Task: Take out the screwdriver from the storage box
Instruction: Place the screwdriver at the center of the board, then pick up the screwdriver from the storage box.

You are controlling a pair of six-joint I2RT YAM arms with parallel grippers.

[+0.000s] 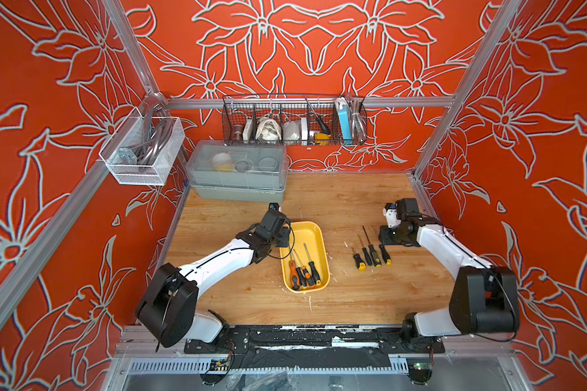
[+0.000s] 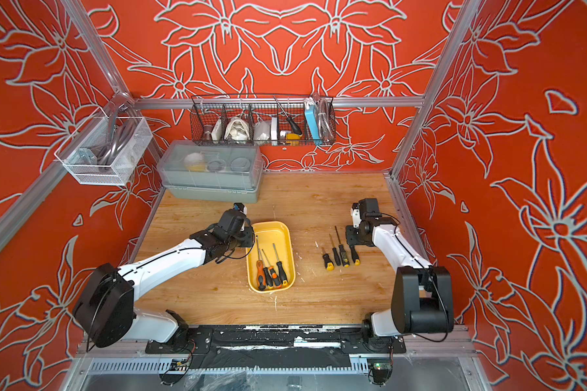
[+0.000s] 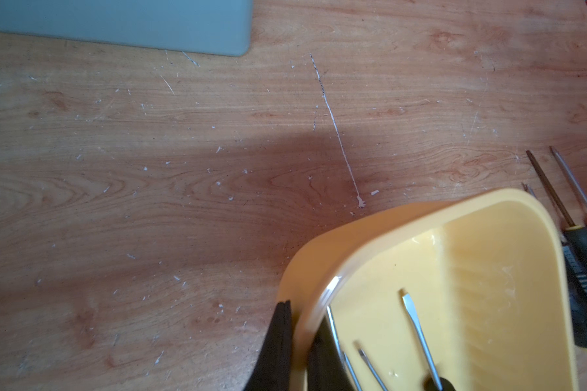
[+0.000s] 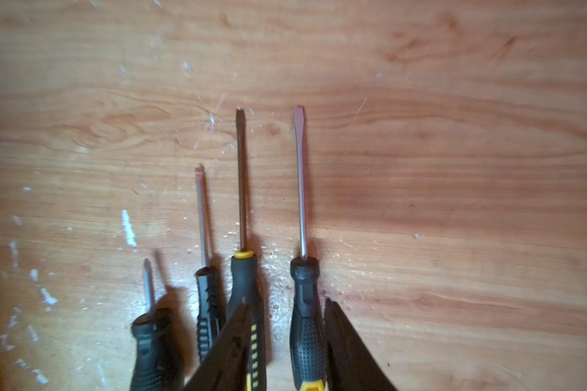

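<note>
— Wooden tabletop (image 1: pixel 353 203), scuffed and flecked with white. What lies closest to the right gripper (image 4: pixel 287 304)?

— A black screwdriver (image 4: pixel 305 331), flat on the wood between its fingers. The jaws stand parted, with bare wood showing along one side of the handle, so nothing is gripped. Three more screwdrivers (image 4: pixel 210 294) lie just beside it, shafts pointing away from the wrist.

— And farther off?

— Well apart, toward the other arm, is the storage box (image 1: pixel 326 250). The boxed screwdrivers (image 1: pixel 304 274) lie inside it.

— The left gripper (image 3: pixel 304 315)?

— Clamped on the box's long wall, one finger inside and one outside. The shaft tips sit just beside the inner finger, and the handles bunch at the end farther from it.

— How would one handle?

— Light and rigid, I'd judge. The steel shaft looks thin and slick, so take the ribbed handle. It's round and may roll, and its neighbours crowd it. The box looks light enough to skid, so that pinch matters.
</note>
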